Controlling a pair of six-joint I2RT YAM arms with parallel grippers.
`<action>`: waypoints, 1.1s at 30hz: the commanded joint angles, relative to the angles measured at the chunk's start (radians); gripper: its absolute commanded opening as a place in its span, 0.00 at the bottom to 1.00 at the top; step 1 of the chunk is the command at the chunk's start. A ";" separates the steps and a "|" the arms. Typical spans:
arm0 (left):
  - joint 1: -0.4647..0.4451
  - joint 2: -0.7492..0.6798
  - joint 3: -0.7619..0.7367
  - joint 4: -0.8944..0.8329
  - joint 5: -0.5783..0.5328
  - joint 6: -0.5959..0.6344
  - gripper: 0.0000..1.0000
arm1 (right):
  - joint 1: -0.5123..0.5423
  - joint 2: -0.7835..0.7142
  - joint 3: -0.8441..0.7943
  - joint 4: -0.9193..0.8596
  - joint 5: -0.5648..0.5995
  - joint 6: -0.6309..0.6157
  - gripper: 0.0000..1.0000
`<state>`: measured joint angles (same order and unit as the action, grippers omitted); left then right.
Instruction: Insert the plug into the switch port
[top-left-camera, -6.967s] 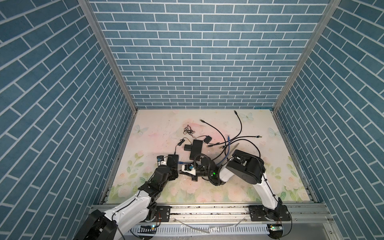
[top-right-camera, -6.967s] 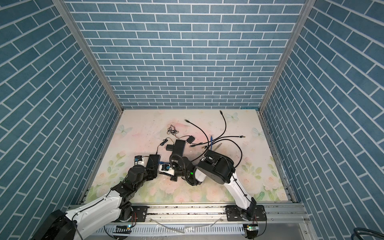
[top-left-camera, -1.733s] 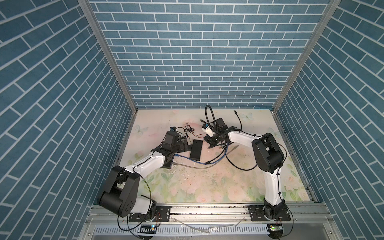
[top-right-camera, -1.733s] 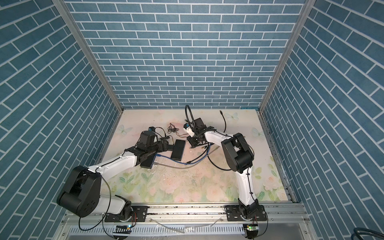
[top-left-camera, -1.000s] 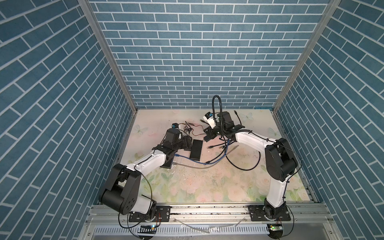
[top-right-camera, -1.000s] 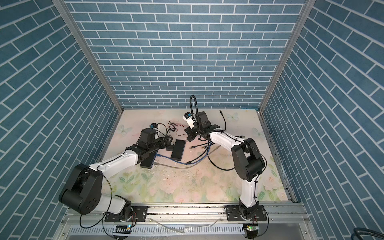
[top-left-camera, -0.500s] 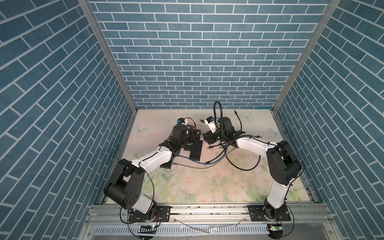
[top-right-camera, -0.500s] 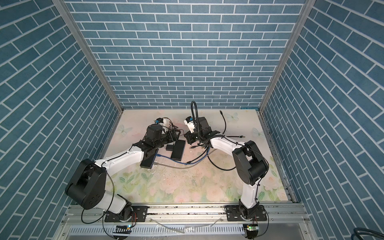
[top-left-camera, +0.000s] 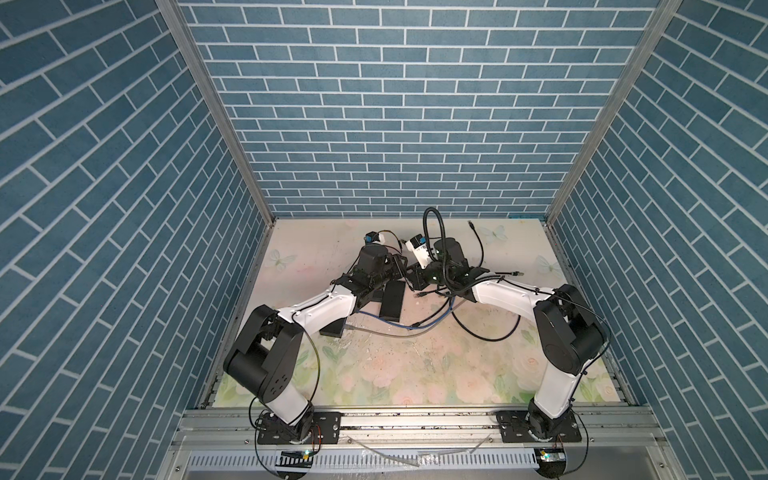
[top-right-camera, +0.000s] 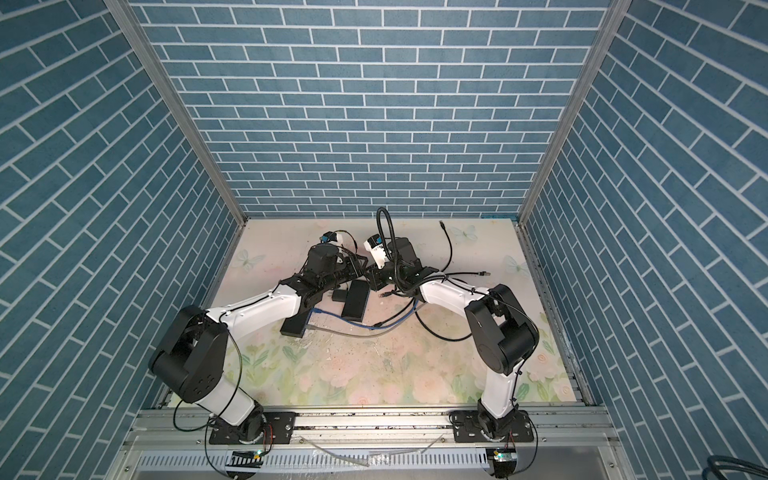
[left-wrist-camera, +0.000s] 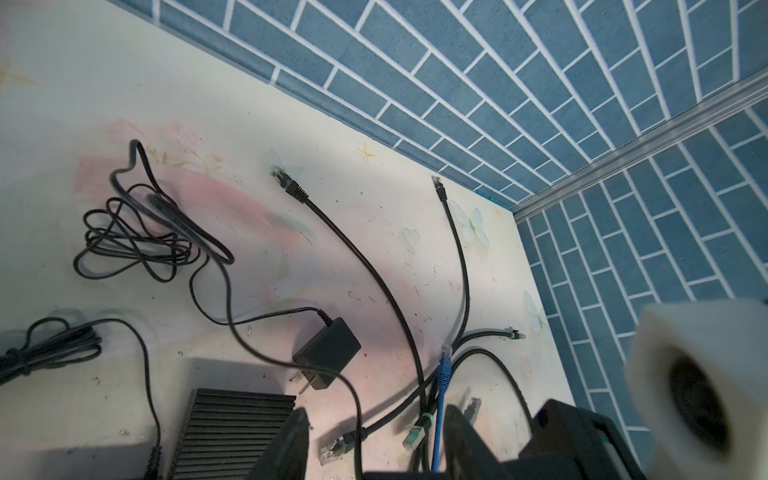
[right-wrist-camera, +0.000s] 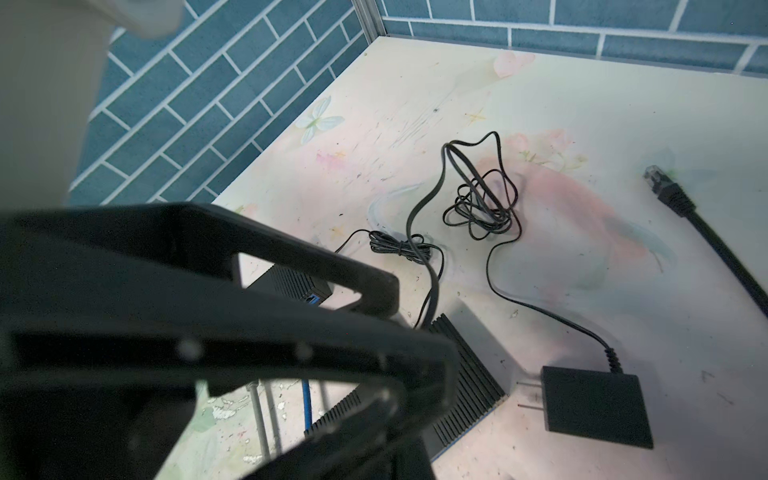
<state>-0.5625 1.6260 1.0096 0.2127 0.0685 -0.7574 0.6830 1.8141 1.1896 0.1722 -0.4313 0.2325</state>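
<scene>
The black ribbed switch (top-left-camera: 392, 300) (top-right-camera: 356, 303) lies flat mid-table, and its end shows in the left wrist view (left-wrist-camera: 232, 432). My left gripper (top-left-camera: 401, 269) (left-wrist-camera: 374, 411) hovers just beyond its far end, open. Between its fingers (left-wrist-camera: 296, 432), on the table, lie a clear-tipped plug (left-wrist-camera: 332, 446) on a black cable, a green-grey plug (left-wrist-camera: 415, 434) and a blue cable (left-wrist-camera: 441, 386). My right gripper (top-left-camera: 415, 282) faces the left one closely; it is shut, and I cannot see anything held in it. The left gripper's black frame (right-wrist-camera: 208, 316) blocks much of the right wrist view.
A black power adapter (left-wrist-camera: 326, 359) (right-wrist-camera: 594, 405) with a tangled thin cord (left-wrist-camera: 137, 245) lies beside the switch. A second black box (top-left-camera: 332, 328) with blue and grey cables sits nearer the left arm. Loose black network cables (left-wrist-camera: 291, 189) (top-left-camera: 478, 249) spread toward the back wall.
My left gripper has swung from the switch's left side to its far end, close to the right gripper, and its jaws have narrowed. The right gripper has risen and moved well back toward the far wall too.
</scene>
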 joint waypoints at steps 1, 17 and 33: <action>-0.005 0.018 0.030 -0.025 -0.018 0.009 0.46 | 0.010 -0.043 -0.030 0.038 -0.021 0.028 0.00; -0.007 0.022 0.057 -0.089 -0.017 0.083 0.00 | 0.021 -0.047 -0.023 -0.006 -0.021 0.023 0.04; -0.006 0.018 0.151 -0.279 -0.037 0.187 0.00 | 0.023 -0.139 -0.148 -0.069 0.040 -0.225 0.34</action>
<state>-0.5644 1.6474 1.1233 -0.0231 0.0383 -0.6033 0.6987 1.7119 1.0775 0.0887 -0.4061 0.0925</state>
